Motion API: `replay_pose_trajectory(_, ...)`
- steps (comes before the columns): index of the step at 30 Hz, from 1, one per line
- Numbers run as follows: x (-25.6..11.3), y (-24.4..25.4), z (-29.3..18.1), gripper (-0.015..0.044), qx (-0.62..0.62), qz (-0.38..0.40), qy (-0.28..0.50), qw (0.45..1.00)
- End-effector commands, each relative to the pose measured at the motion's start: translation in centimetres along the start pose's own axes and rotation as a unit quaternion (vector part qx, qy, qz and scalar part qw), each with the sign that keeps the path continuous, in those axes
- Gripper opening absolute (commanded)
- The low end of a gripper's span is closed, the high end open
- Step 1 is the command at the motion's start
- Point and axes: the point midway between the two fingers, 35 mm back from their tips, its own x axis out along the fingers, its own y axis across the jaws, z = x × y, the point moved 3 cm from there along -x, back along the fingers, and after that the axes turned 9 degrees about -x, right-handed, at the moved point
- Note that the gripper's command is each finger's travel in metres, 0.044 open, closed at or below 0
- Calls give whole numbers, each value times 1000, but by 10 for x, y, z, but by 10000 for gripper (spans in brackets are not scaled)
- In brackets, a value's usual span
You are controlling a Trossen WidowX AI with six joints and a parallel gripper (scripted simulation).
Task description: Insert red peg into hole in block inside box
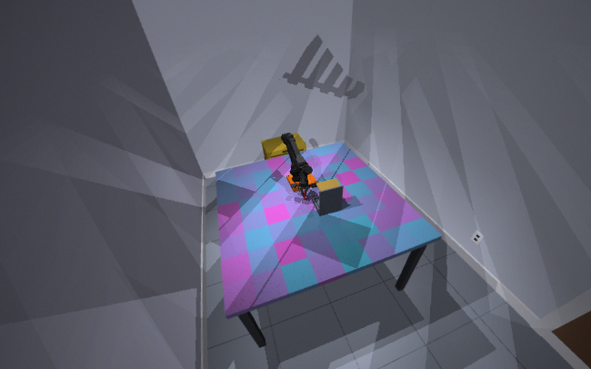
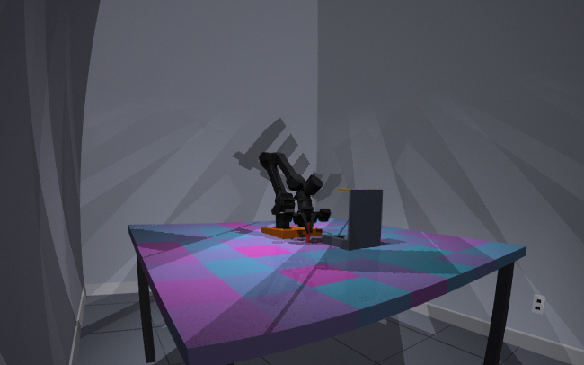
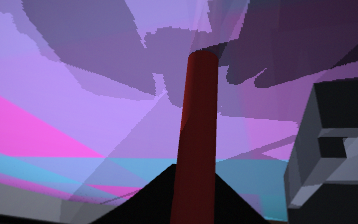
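Note:
The red peg (image 1: 304,195) (image 2: 308,237) (image 3: 200,115) stands nearly upright, its lower end at or very near the table top. My gripper (image 2: 308,229) (image 3: 195,175) points down and is shut on the upper part of the peg, with a black finger on each side of it in the wrist view. The grey box (image 1: 331,200) (image 2: 365,219) (image 3: 302,155) stands a short way to the right of the peg and gripper. Its yellow-orange roof (image 1: 329,184) (image 2: 343,190) sits at the top. The block and its hole cannot be made out clearly.
The orange base plate (image 1: 294,184) (image 2: 280,233) of the arm lies just behind the gripper. The box's low front part (image 2: 334,240) reaches towards the peg. A yellow cabinet (image 1: 273,147) stands beyond the table's far edge. Shadows cross the checkered table (image 1: 275,214) (image 2: 262,250).

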Motion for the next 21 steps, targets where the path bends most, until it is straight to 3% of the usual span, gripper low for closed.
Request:
replay_pose_trajectory(1, -2, 0, -3, 0, 0, 0, 0, 1000)
replay_pose_trajectory(21, -29, 4, -33, 0, 2, 2, -1, 1000)
